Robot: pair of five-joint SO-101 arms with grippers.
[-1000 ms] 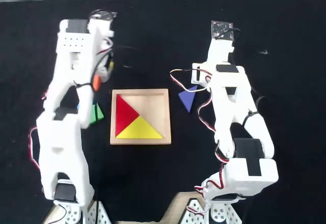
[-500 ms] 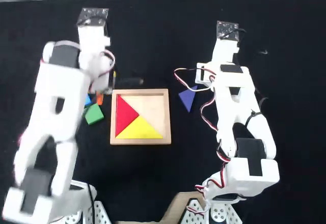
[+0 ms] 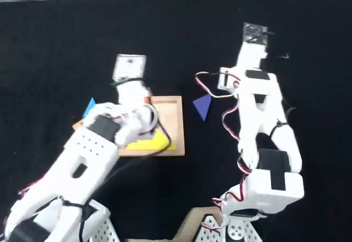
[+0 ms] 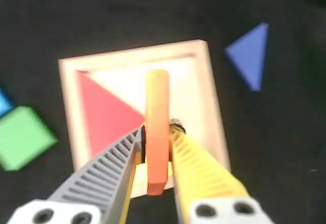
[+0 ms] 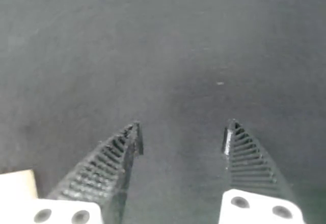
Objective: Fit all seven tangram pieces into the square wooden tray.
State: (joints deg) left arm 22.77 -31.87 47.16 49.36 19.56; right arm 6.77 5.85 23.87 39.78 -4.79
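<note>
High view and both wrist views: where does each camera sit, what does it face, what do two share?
High view: fixed above the table, looking down on left arm, right arm, wooden tray, blue triangle.
Left wrist view: on the left wrist, looking past the left gripper, shut on an orange piece, at the tray.
Right wrist view: on the right wrist, facing the table past the open right gripper.
Shared: high and left wrist views show tray and blue triangle.

Robotics lab, black-draped table [image 3: 55,33], 2 wired arms [image 3: 258,118]
</note>
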